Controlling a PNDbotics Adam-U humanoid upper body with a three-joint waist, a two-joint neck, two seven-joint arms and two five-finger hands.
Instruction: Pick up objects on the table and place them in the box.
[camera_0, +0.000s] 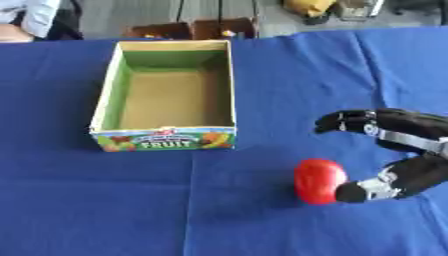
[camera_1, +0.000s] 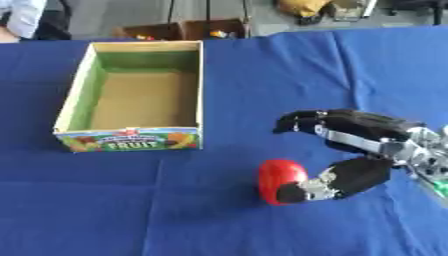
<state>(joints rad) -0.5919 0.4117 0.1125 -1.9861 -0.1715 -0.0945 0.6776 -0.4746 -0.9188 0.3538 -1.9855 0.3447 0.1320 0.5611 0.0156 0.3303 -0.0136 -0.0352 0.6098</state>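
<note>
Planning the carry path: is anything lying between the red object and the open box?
Nothing visible. The red object sits on the blue tablecloth at the right hand, with only bare cloth between it and the cardboard box. The box looks empty.

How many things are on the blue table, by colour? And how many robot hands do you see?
Red: 1, a rounded red object, beside the right hand.
Green-lined cardboard fruit box: 1, nothing visible in it.
Black robot hands: 1, the right; the left is not in view.
Total: 2 things on the table, plus 1 hand.
</note>
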